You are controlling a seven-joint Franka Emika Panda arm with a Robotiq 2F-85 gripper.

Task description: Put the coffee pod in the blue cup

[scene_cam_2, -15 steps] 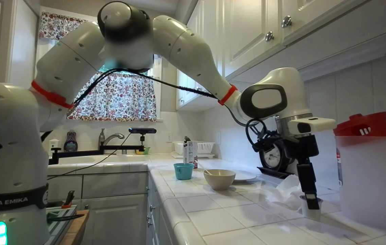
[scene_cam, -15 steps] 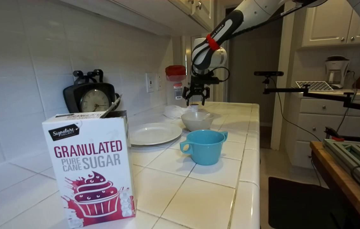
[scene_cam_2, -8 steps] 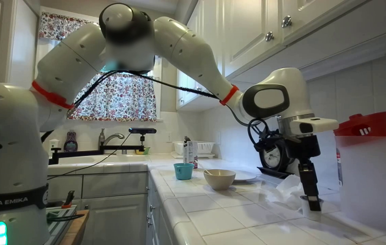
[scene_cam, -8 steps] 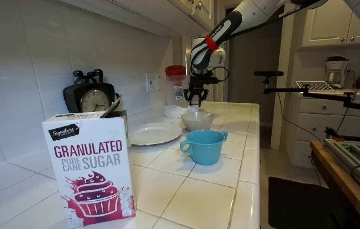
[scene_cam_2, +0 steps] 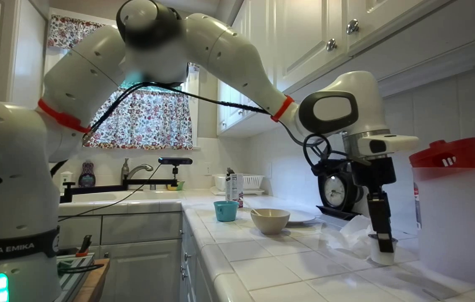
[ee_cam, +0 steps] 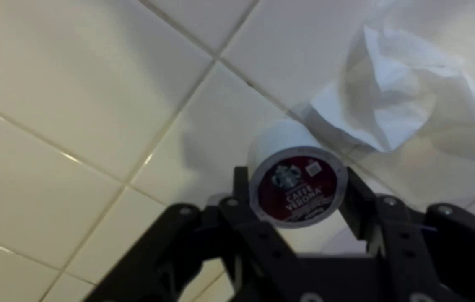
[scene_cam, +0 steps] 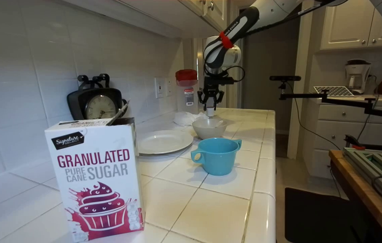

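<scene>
The coffee pod [ee_cam: 298, 188], a whitish capsule with a dark red printed lid, is pinched between the two black fingers in the wrist view. My gripper [scene_cam: 210, 107] is shut on its sides. Seen in an exterior view, the pod [scene_cam_2: 382, 251] hangs lid up, just above the counter tiles. The blue cup [scene_cam: 219, 158] stands upright, well apart from the gripper, towards the camera in this exterior view. In an exterior view the same cup [scene_cam_2: 226, 211] appears farther along the counter, near its edge. The inside bottom of the cup is hidden.
A pale bowl [scene_cam_2: 270, 222] holding a utensil stands between pod and cup. Beside it lies a white plate [scene_cam: 164, 141]. Crumpled white paper [ee_cam: 396, 92] and a red-lidded container [scene_cam_2: 455, 218] are close to the gripper. A sugar box [scene_cam: 96, 179] stands beyond the cup.
The jaws stood open around the pod one second ago, then closed on it. Since then the arm has risen a little, and the pod has come up with it.
</scene>
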